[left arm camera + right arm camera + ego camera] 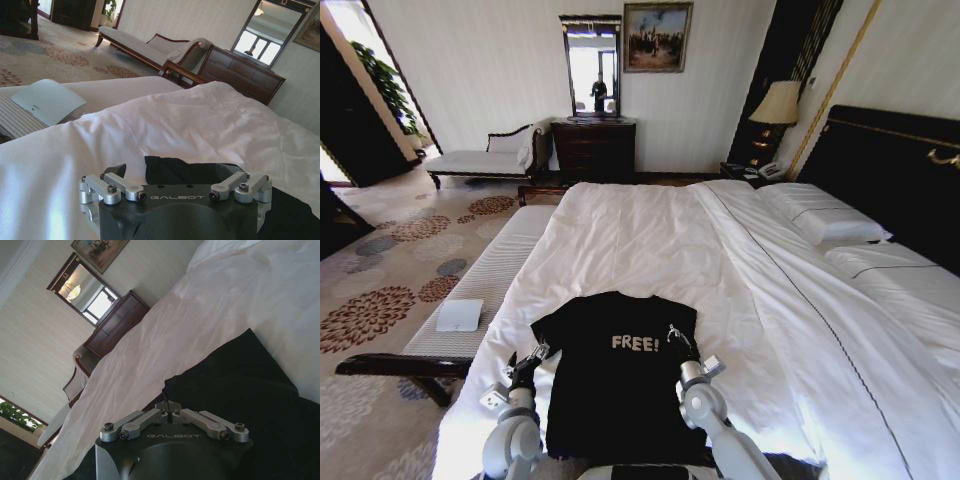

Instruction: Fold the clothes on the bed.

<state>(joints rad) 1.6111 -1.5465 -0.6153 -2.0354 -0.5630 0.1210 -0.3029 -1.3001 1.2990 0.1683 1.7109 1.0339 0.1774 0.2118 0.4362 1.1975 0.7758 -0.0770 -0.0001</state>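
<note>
Nearest the robot, both arms reach out over the foot of the bed [650, 240], one at each side of the black T-shirt [610, 390], which lies flat and face up on the white duvet with its "FREE!" lettering [635, 343] readable and its collar pointing toward the far wall. The left gripper [538, 352] sits at the shirt's left sleeve; in the left wrist view its linkage is spread wide, and it is fully open and holds no cloth. The right gripper [672, 333] is at the right sleeve and shoulder; in the right wrist view [169, 406] its links are drawn together to a narrow point right at the black hem — it looks pinched on the fabric, though the contact itself is partly hidden.

The step in hand seems to be taking the two sleeves for a first fold. To do it well, each pinch should catch the shirt alone and not the duvet beneath — soft white cloth lifts easily with it. Both sides should rise evenly so the body stays square and the lettering does not skew.

Farther off, a pale bench [485, 285] runs alongside the mattress, then pillows [830, 220] and a dark dresser [593, 148] by the wall
</note>
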